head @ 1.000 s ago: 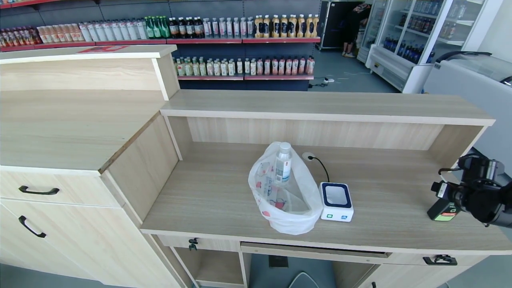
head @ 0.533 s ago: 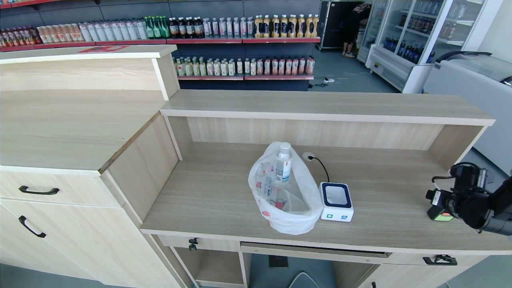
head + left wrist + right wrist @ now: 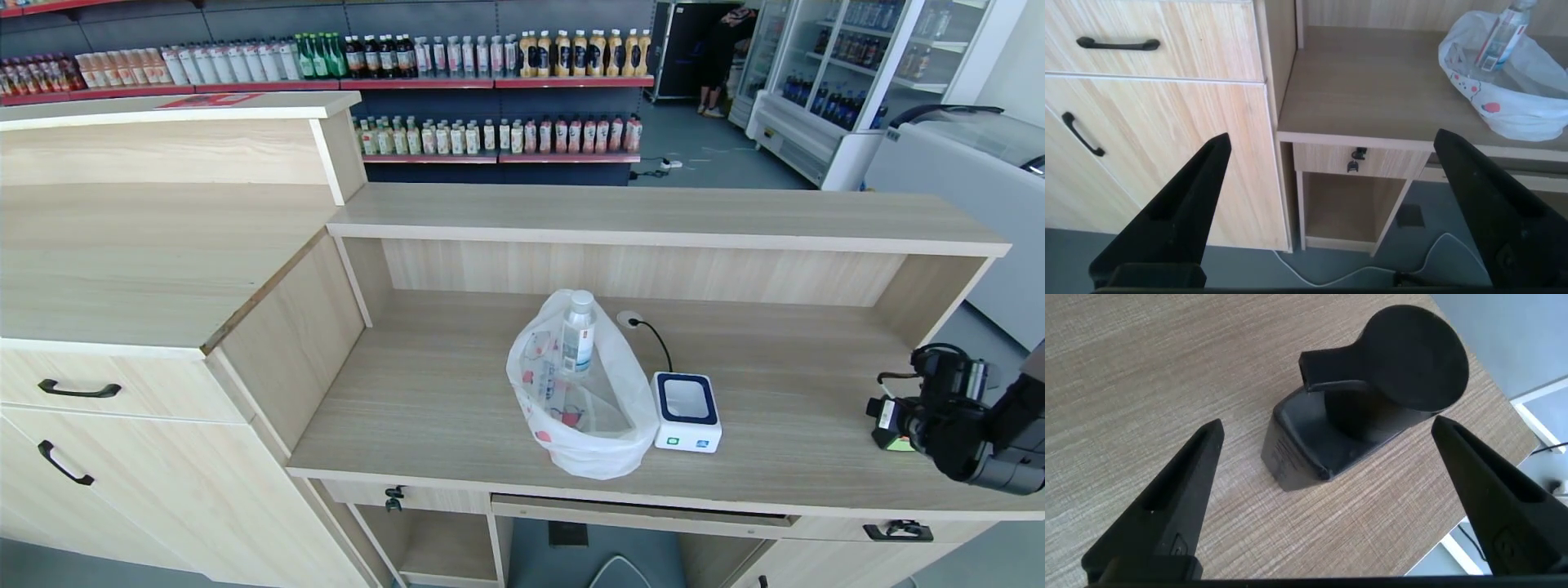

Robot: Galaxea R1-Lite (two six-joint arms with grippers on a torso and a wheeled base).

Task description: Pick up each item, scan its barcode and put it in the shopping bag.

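1. Shop interior: long shelves point(image 3: 490, 82) of bottled drinks along the back, glass-door coolers point(image 3: 833, 73) at the rear right.
2. Tabletop point(image 3: 457, 408): pale wood-grain checkout counter with a raised ledge along its far edge and a taller cabinet with drawers point(image 3: 1151, 82) at its left end.
3. Shopping bag point(image 3: 600, 457): thin white plastic with red print, mouth open, sitting about midway along the tabletop, near the front edge.
4. Bottle point(image 3: 578, 335): clear, white cap, labelled, standing upright inside the shopping bag against its far side.
5. Barcode scanner point(image 3: 687, 411): white box with a dark-framed window facing up, just beside the shopping bag on its right. A black cable point(image 3: 657, 339) runs from it to a round port toward the far edge.
6. Black pump bottle point(image 3: 1388, 367): round head on a boxy body, standing upright on the tabletop near the right edge.
7. Right gripper point(image 3: 1327, 429): fingers spread wide apart, holding nothing, low over the black pump bottle. Contact cannot be told.
8. Left gripper point(image 3: 1331, 143): fingers wide apart, empty, above tabletop level in front of the drawers, well apart from the shopping bag.
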